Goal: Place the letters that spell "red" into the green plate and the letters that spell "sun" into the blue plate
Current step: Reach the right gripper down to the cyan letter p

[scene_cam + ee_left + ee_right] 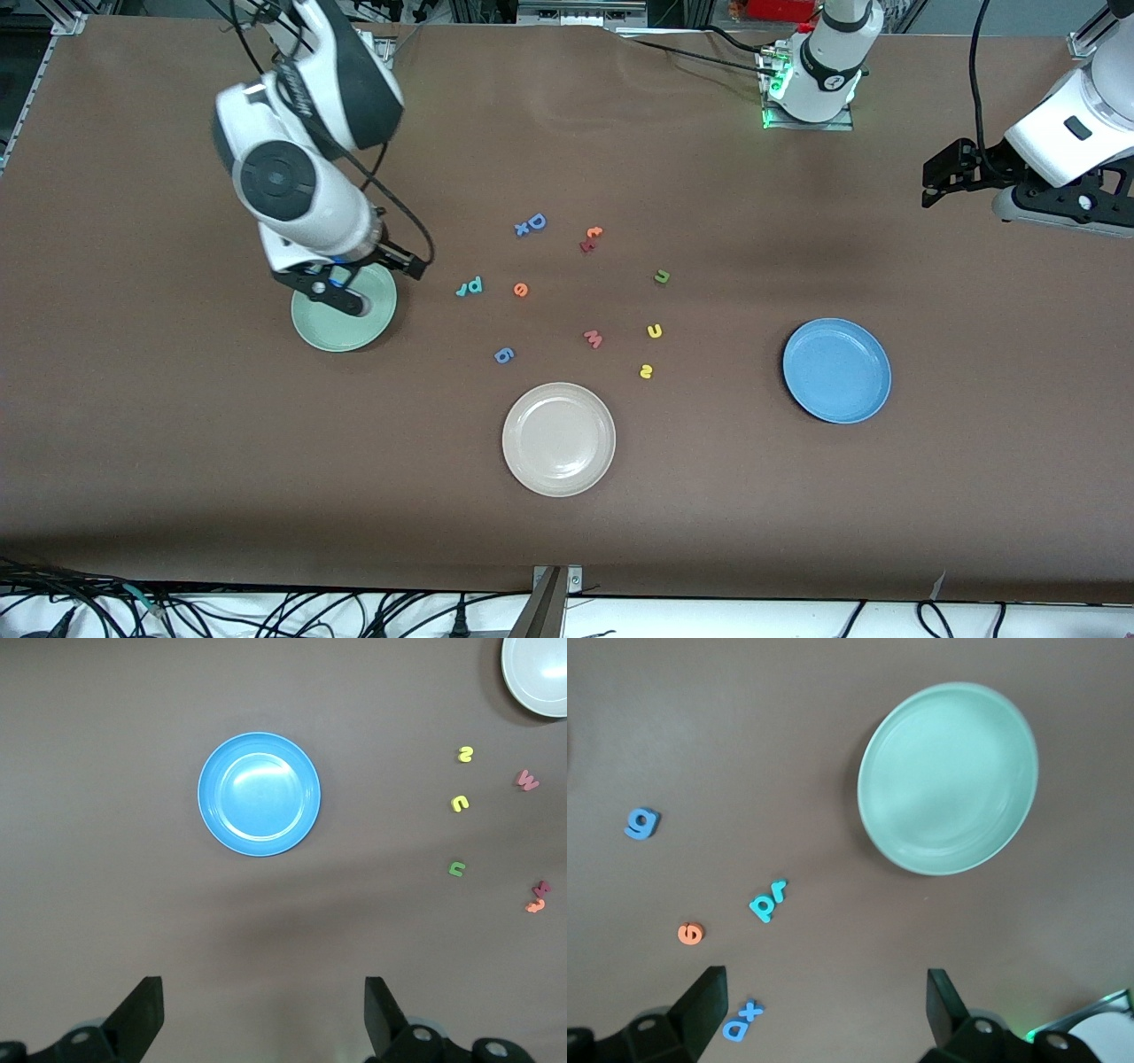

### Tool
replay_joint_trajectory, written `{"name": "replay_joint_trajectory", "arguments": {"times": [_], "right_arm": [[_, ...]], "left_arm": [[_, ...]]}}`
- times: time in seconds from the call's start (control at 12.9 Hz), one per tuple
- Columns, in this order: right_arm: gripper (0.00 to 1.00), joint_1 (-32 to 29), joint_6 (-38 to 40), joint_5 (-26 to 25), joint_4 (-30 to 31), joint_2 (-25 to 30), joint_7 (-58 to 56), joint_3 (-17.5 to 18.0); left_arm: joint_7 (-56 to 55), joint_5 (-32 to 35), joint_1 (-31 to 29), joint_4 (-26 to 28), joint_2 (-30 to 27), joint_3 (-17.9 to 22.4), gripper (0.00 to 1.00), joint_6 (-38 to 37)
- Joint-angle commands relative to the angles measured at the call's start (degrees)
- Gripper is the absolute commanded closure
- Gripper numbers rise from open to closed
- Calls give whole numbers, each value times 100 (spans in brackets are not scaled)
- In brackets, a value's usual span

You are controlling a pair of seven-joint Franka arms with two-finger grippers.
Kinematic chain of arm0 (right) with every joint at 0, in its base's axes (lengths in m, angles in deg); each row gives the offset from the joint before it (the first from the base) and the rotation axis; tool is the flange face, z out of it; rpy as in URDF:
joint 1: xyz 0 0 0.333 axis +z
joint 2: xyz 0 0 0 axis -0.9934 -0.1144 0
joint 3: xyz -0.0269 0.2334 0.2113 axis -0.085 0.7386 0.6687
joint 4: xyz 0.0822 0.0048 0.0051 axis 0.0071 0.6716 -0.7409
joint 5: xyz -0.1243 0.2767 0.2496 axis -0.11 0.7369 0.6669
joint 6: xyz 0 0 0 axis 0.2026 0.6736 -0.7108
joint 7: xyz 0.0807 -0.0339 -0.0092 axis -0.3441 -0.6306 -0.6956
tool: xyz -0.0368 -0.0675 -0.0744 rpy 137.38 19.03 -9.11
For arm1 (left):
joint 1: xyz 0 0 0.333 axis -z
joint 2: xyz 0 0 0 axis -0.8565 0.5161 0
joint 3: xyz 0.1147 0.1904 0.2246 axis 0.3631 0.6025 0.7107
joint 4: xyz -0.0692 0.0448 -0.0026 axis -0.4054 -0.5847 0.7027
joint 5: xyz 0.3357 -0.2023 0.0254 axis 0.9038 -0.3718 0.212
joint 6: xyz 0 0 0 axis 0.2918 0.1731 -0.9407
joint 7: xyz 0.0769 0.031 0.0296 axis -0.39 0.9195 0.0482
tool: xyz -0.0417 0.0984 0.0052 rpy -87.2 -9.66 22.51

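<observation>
The green plate lies toward the right arm's end of the table. My right gripper hangs open and empty above the table by its rim. Beside the plate lie the teal "r" and "d", touching each other, and the orange "e". The blue plate is empty. Between the plates lie the olive "n", the yellow "u" and the yellow "s". My left gripper waits open, high over the left arm's end of the table.
A beige plate sits nearest the front camera. Other letters lie among the task's: a blue "D" with an "x", a blue "g", a pink "w" and a red-orange pair.
</observation>
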Motion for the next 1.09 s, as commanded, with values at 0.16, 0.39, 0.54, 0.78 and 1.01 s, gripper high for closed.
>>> {"name": "replay_joint_trajectory", "arguments": {"times": [0.16,0.39,0.54,0.78,1.01], "right_arm": [[1,88,-722,646,267,-393,210,-16],[1,307,-1574,727,881,-419,639,-16],[1,448,-2146,727,1277,-437,860,-16],[1,615,-2893,727,1630,-665,1228,-7],[1,704,-3404,727,1710,-928,1641,-16]], "left_arm": [[61,-44,-33,-149,69,-34,0,-28],[61,-44,-24,-149,69,-34,0,-28],[61,-44,-24,-149,69,-34,0,-28],[61,-44,-15,-149,69,-34,0,-28],[61,-44,-15,-149,69,-34,0,-28]]}}
